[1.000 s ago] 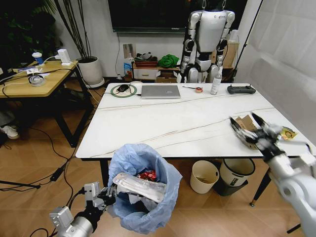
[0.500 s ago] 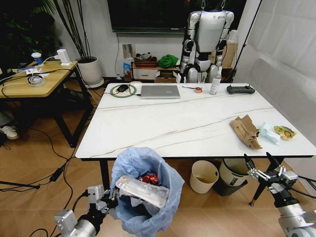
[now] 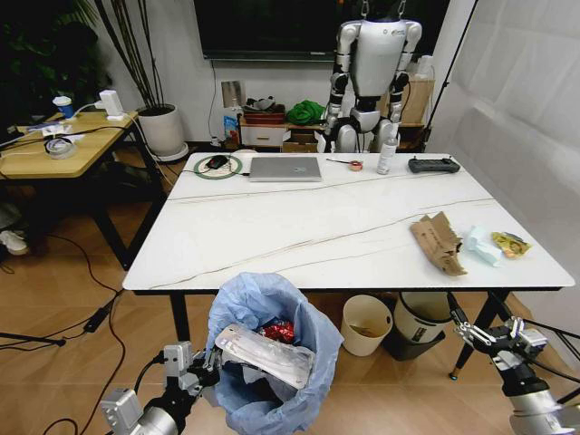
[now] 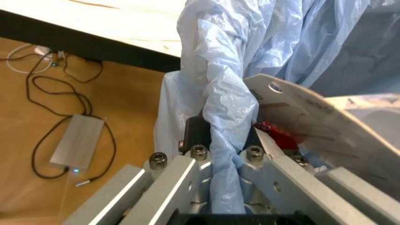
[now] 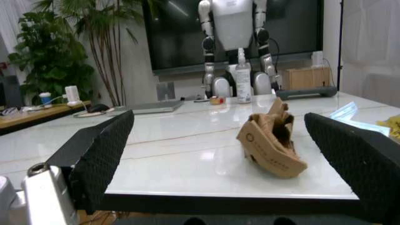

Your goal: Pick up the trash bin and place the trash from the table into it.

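Note:
The trash bin (image 3: 263,358), lined with a crinkled light-blue bag (image 4: 216,93), hangs in front of the table (image 3: 299,227). My left gripper (image 3: 195,367) is shut on its rim, the fingers (image 4: 187,173) pinching the bag. Inside lie a white package (image 3: 267,352) and a crumpled red wrapper (image 3: 276,331). Trash on the table's right end includes torn brown cardboard (image 3: 438,243), a pale wrapper (image 3: 480,245) and a yellow wrapper (image 3: 509,243). My right gripper (image 3: 485,331) is open and holds nothing, below the front edge, and faces the cardboard (image 5: 272,140).
A laptop (image 3: 285,169), a black controller (image 3: 433,165) and a bottle (image 3: 386,154) stand at the table's far side. A cream bin (image 3: 367,324) and a white bin (image 3: 421,322) sit under it. A humanoid robot (image 3: 367,72) stands behind, a wooden desk (image 3: 54,154) to the left.
My right gripper has dropped from over the cardboard to below the table's front edge. The camera has shifted a little. My left gripper keeps its hold on the bin.

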Controlling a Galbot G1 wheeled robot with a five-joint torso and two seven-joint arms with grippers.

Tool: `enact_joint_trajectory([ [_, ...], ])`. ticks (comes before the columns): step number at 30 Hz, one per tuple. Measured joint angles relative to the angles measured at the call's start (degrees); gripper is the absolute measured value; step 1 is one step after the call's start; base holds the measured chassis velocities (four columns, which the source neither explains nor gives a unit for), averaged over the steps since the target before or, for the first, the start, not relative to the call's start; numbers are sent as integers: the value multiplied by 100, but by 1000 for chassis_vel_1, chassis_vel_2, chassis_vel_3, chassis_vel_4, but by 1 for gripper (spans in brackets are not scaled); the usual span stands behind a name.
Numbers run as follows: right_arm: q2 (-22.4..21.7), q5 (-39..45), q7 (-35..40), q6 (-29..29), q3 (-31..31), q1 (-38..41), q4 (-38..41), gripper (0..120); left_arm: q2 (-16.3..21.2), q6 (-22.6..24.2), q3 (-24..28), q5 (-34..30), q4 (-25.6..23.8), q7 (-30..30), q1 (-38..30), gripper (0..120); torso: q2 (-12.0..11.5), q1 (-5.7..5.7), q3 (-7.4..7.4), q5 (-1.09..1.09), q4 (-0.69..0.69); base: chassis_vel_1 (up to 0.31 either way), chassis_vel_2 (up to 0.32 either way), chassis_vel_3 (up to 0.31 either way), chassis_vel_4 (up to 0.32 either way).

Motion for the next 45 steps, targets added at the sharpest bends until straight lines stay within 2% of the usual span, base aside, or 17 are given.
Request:
enact_joint_trajectory([
  [31,-112,35,-87,29,-134,151,-144,100,-103,-9,90,45,91,-24,-41,0,-1,0,0,0,0,-116,-116,114,115],
  [34,-190,-86,53,39,-298,205,-116,100,-111,-9,95,45,101,-26,-42,0,-1,0,0,1,0,-93,-117,111,95],
  [38,-351,-283,653,34,-656,330,11,100,-110,-8,67,48,101,-32,-22,0,-1,0,0,1,0,-68,-80,71,52],
  [42,-599,-282,1461,-90,-1345,541,115,100,-147,-7,43,86,91,-34,33,0,-1,0,0,-2,1,-15,-3,10,9],
  [45,-791,-255,1740,-216,-1788,744,69,100,-191,-7,43,152,95,-34,78,0,-1,0,0,0,2,0,0,0,0],
])
